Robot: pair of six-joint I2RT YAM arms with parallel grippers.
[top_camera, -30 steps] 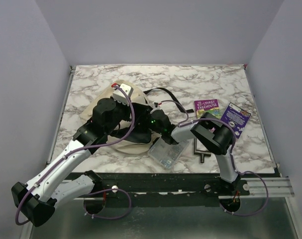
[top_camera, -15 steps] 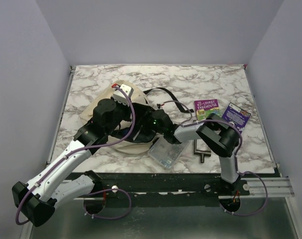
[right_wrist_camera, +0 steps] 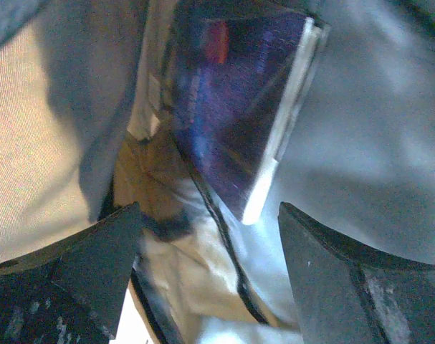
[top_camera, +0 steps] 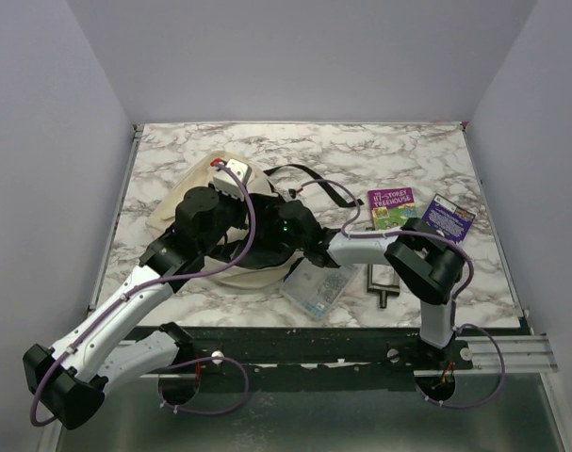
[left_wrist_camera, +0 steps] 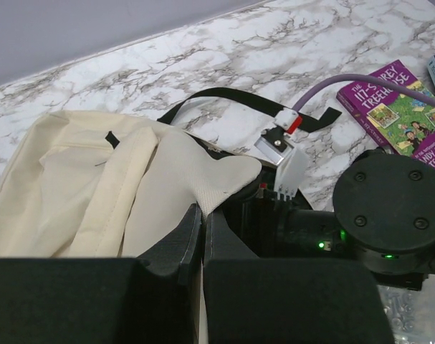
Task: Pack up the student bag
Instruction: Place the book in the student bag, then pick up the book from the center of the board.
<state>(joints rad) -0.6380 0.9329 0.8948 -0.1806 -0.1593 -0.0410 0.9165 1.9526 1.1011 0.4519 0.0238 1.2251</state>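
Bag (right_wrist_camera: 31,143) cloth is all around my right hand (right_wrist_camera: 208,215), which has just gone from half closed to spread wide. A dark book (right_wrist_camera: 238,107) lies just ahead of my fingertips, touching neither finger and leaning against the inside wall. Over the last second my arm has also drawn back slightly to the right. I judge this book delivered, so the next step is to back out without dragging it along.

My left hand (left_wrist_camera: 203,215) is pressed together, seemingly pinching the rim of the bag to hold the mouth up, and it has not shifted. The bag lies left of centre on the table (top_camera: 361,151). A clear pouch (top_camera: 314,287) sits just beside its near edge. Further right, a purple book (top_camera: 391,202) and a second book (top_camera: 446,218) are not yet packed.
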